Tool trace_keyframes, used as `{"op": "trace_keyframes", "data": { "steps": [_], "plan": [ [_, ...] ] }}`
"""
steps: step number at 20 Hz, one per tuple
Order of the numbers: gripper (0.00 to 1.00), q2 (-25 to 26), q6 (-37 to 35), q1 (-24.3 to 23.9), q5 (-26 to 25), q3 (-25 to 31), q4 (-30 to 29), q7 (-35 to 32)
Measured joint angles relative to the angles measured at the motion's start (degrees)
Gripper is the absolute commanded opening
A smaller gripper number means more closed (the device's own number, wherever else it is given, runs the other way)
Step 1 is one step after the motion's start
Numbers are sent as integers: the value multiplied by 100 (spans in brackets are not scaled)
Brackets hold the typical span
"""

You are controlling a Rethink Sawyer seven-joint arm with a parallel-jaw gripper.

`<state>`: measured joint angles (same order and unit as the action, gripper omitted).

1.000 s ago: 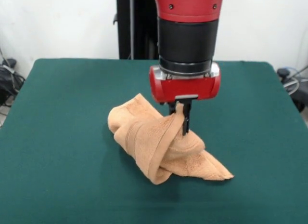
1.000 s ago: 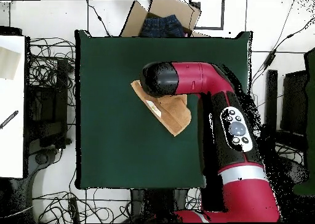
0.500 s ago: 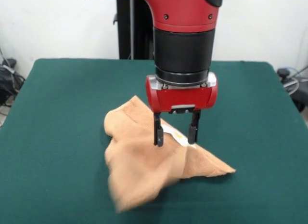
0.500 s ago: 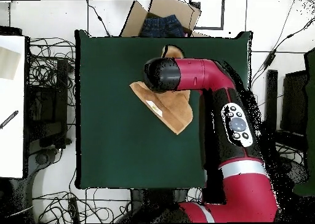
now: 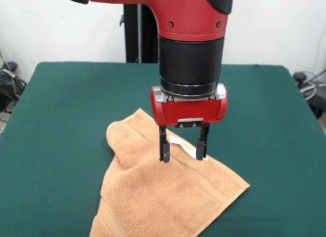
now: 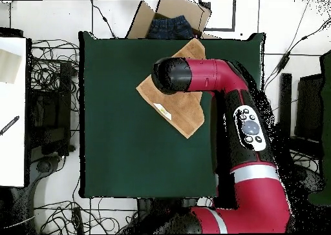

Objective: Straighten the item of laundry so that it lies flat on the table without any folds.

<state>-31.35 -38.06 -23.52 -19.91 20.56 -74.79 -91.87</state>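
The light orange-tan towel (image 5: 153, 191) lies spread on the dark green table (image 5: 61, 120), running from mid-table toward the near edge, with a band stripe along its right side and a small white tag (image 5: 183, 143) showing. Its top-left corner still looks bunched. My gripper (image 5: 183, 154) hangs open and empty well above the towel's upper part, fingers either side of the tag. In the overhead view the towel (image 6: 184, 116) shows on both sides of the arm, which hides its middle and the gripper.
A cardboard box with dark blue cloth (image 6: 169, 22) sits beyond the table's far edge in the overhead view. Cables and equipment (image 6: 52, 103) lie on the floor around the table. The robot pedestal (image 5: 140, 28) stands behind the table.
The gripper opened and let go of the towel. The bunched towel dropped and unrolled toward the near edge of the table. The arm shifted slightly left.
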Motion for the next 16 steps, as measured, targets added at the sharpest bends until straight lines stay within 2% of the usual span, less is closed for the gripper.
{"op": "trace_keyframes", "data": {
  "steps": [12,16],
  "plan": [
    [100,13,1,6,1,-4,2,0],
    [100,12,0,140,1,-64,9,0]
  ]
}}
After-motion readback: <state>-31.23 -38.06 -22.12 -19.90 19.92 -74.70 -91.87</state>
